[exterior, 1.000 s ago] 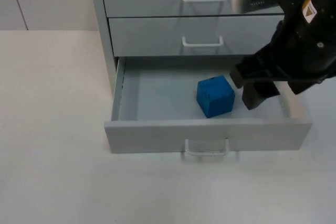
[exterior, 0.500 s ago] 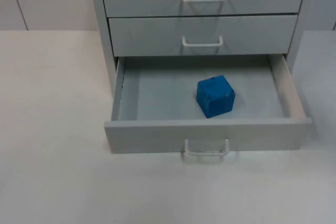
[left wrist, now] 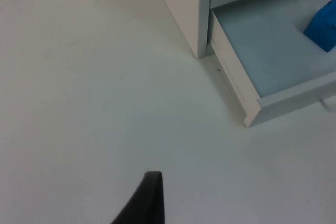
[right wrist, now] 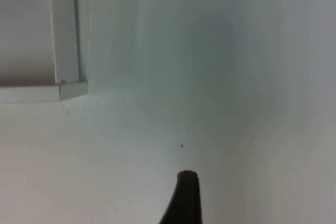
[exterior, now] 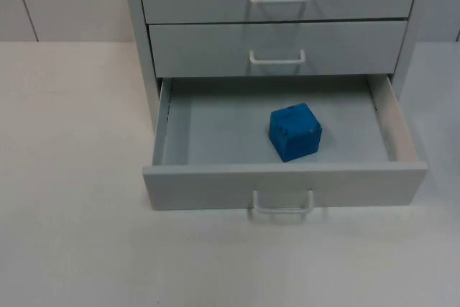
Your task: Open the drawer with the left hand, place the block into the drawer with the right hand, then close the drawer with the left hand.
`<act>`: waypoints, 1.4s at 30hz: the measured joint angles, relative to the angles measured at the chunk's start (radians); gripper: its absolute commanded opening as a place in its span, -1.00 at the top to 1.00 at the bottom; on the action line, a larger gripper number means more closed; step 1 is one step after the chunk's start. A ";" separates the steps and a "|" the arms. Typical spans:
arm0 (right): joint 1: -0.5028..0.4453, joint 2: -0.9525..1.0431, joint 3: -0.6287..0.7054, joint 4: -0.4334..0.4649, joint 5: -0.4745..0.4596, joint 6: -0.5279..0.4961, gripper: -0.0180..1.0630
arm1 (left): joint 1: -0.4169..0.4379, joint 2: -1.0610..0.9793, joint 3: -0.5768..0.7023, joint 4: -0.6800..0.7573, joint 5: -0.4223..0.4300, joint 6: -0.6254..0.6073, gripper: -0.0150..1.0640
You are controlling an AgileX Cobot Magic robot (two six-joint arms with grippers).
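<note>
My left gripper [left wrist: 149, 203] hangs above bare white tabletop [left wrist: 94, 103], off to the side of the open drawer [left wrist: 273, 61], and from its one dark fingertip I cannot tell how it is set. My right gripper [right wrist: 184, 200] hangs over pale tabletop near a grey cabinet wall, and its setting is likewise beyond telling. From above, the bottom drawer [exterior: 284, 185] of the grey cabinet [exterior: 277, 26] stands pulled out. The blue block [exterior: 295, 131] sits on the drawer floor, right of centre, tilted slightly. The two drawers above are shut.
</note>
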 measured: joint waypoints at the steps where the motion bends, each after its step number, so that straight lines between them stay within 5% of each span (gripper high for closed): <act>1: 0.000 -0.009 0.000 0.000 0.009 0.000 -0.31 | 0.000 0.006 0.000 -0.002 0.000 0.000 -0.97; 5: 0.000 -0.011 0.000 0.000 0.032 0.000 -0.31 | 0.000 0.041 0.000 -0.011 0.002 0.000 -0.83; 9: 0.000 -0.011 0.000 0.000 0.037 0.000 -0.31 | 0.000 0.091 0.000 -0.038 0.000 0.000 0.34; 10: 0.000 -0.011 0.000 0.000 0.037 -0.005 -0.31 | 0.000 0.115 0.000 -0.050 -0.009 0.000 0.34; 12: 0.000 -0.011 0.000 0.000 0.037 -0.015 -0.31 | 0.000 0.176 0.000 -0.104 -0.028 0.068 0.98; 24: 0.000 -0.011 0.000 0.000 0.037 -0.017 -0.31 | -0.019 0.456 -0.053 -0.248 -0.004 0.211 0.98; 31: 0.000 -0.011 0.000 0.000 0.037 -0.017 -0.31 | -0.206 0.482 -0.184 -0.232 -0.066 0.181 0.98; 36: 0.000 -0.011 0.000 0.000 0.037 -0.017 -0.31 | -0.399 0.536 -0.252 0.007 -0.098 0.012 0.98; 42: 0.000 -0.011 0.000 0.000 0.037 -0.017 -0.31 | -0.660 0.645 -0.262 0.492 -0.120 -0.343 0.98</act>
